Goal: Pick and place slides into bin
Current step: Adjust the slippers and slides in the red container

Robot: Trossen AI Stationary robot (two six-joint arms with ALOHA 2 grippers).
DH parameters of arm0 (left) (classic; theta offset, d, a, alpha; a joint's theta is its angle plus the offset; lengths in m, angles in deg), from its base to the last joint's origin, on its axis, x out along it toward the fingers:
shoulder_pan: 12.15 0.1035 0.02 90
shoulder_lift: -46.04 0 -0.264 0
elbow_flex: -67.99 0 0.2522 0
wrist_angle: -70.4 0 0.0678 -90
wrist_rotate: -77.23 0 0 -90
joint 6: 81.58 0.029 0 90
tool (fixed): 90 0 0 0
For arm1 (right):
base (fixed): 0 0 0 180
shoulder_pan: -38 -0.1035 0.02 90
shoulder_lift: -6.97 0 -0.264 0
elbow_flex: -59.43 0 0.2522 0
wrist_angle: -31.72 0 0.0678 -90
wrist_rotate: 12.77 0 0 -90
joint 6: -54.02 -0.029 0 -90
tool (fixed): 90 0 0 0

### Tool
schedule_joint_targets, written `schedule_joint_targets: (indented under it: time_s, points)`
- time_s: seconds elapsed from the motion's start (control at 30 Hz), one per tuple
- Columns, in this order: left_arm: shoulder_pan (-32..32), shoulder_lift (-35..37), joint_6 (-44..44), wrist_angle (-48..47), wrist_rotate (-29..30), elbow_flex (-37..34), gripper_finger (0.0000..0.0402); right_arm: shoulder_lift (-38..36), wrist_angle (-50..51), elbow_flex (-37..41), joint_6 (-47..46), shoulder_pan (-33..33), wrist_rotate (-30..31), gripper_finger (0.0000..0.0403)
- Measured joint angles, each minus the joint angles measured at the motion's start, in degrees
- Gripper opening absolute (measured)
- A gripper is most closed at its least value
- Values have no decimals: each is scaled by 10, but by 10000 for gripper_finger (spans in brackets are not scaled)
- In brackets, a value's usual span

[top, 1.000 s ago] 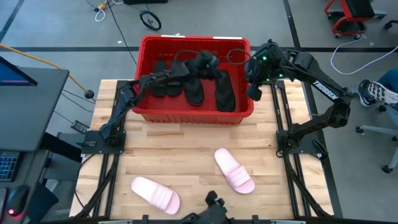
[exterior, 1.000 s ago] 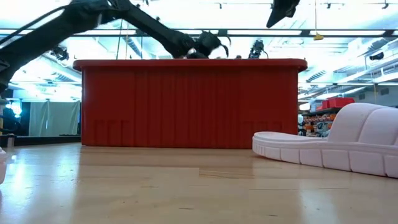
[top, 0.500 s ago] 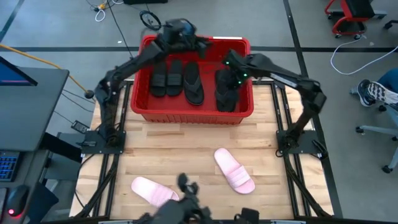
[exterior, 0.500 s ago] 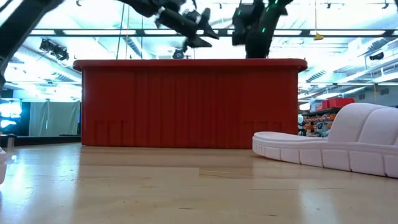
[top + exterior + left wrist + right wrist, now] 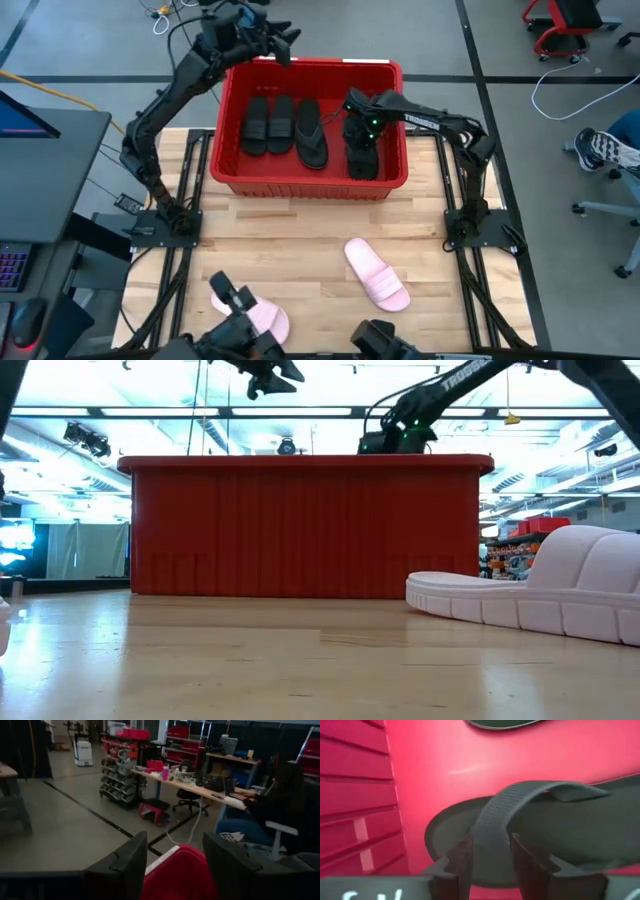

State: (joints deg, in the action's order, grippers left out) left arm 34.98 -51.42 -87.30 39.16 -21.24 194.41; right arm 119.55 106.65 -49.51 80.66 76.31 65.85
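High view, bin: a red plastic bin [image 5: 310, 178] with ribbed walls and a thick rim stands at the far end of the wooden desk [image 5: 310, 262].
High view, inside the bin: two black wide-strap slides [image 5: 268, 124] lie side by side toward the left wall, one black flip-flop [image 5: 311, 132] lies beside them, and a second black flip-flop [image 5: 362, 158] lies near the right wall.
High view, on the desk: one pale pink slide [image 5: 377, 273] lies well apart from the bin; another pink slide [image 5: 252, 312] sits at the near left edge, partly hidden by dark gear at the frame's foot.
Left tool: the left tool [image 5: 262, 22] hangs above the bin's far left corner; in the left wrist view its fingers [image 5: 125, 866] stand apart with nothing between, the red rim showing in the gap.
Right tool: the right tool [image 5: 362, 122] reaches down into the bin; in the right wrist view its fingers [image 5: 461, 857] stand apart at the textured black strap of the flip-flop.
Low view: the bin's red wall fills the middle and hides everything inside; the pink slide's ridged sole edge shows at right.
Left wrist view, room: a person sits at a bench, with red shelving behind.
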Motion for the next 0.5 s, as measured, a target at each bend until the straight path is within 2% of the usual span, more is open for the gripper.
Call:
schedule_joint_targets:
  time_s: [0.27, 0.5]
  points:
    - [7, 2, 37, 4, 2, 0, 203, 55, -40, 0, 5, -1, -16, 133]
    - [7, 2, 36, 4, 3, 0, 191, 82, -73, 0, 5, 12, -27, 127]
